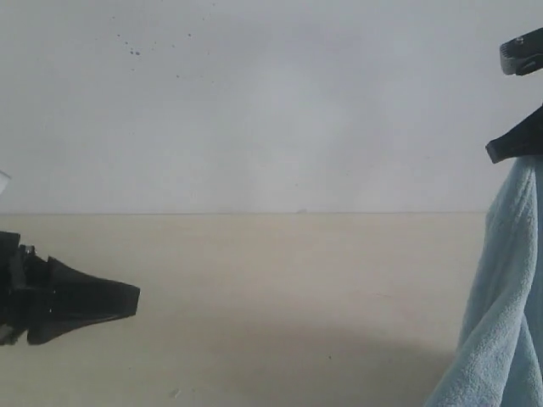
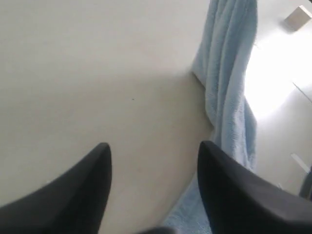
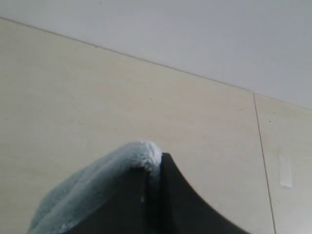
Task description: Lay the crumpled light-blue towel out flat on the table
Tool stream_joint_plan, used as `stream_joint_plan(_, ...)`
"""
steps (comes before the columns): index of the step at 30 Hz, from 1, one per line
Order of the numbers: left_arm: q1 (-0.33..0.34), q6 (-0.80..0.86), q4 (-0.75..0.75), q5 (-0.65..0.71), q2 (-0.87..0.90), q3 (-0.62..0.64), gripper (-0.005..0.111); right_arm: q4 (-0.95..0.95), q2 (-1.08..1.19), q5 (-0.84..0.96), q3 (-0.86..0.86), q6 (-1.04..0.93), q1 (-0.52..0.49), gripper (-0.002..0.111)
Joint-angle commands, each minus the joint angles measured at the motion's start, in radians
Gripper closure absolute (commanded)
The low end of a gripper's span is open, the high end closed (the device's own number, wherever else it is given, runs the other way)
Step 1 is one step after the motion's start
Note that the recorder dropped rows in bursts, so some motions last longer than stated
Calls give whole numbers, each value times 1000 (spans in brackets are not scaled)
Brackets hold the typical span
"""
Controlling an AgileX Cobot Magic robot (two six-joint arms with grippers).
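Note:
The light-blue towel (image 1: 505,314) hangs in long folds at the right edge of the exterior view, lifted off the beige table (image 1: 271,297). My right gripper (image 1: 519,146) is high up there, shut on the towel's top edge; in the right wrist view a tuft of towel (image 3: 141,153) pokes out between the closed jaws of the right gripper (image 3: 155,168). My left gripper (image 1: 127,298) hovers high over the table at the left, far from the towel. In its wrist view the left gripper (image 2: 153,153) is open and empty, with the hanging towel (image 2: 226,83) beyond it.
A white wall (image 1: 271,102) rises behind the table's far edge. A seam in the tabletop (image 3: 261,161) runs past the right gripper. A small pale box (image 2: 298,18) lies beyond the table edge in the left wrist view.

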Motion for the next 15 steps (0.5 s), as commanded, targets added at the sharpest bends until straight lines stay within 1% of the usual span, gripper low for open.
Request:
stream_joint_plan(1, 2, -21, -3, -33, -51, 93, 56, 106, -32, 28, -4, -77, -4, 108)
stream_joint_plan(3, 2, -17, -3, -29, -66, 172, 56, 153, -38, 31, -4, -108, -4, 108)
stream_joint_plan(6, 2, -30, -3, 10, -72, 238, 56, 180, -50, 31, -4, -122, -4, 108)
stream_joint_plan(9, 2, -97, -3, 76, -72, 302, 56, 200, -61, 27, -4, -122, -4, 108)
stream_joint_plan(13, 2, -213, -3, 83, -72, 372, 56, 225, -62, 9, -4, -132, -4, 108)
stream_joint_plan(15, 2, -225, -3, 111, -72, 389, 56, 225, -62, 5, -4, -132, -4, 108)
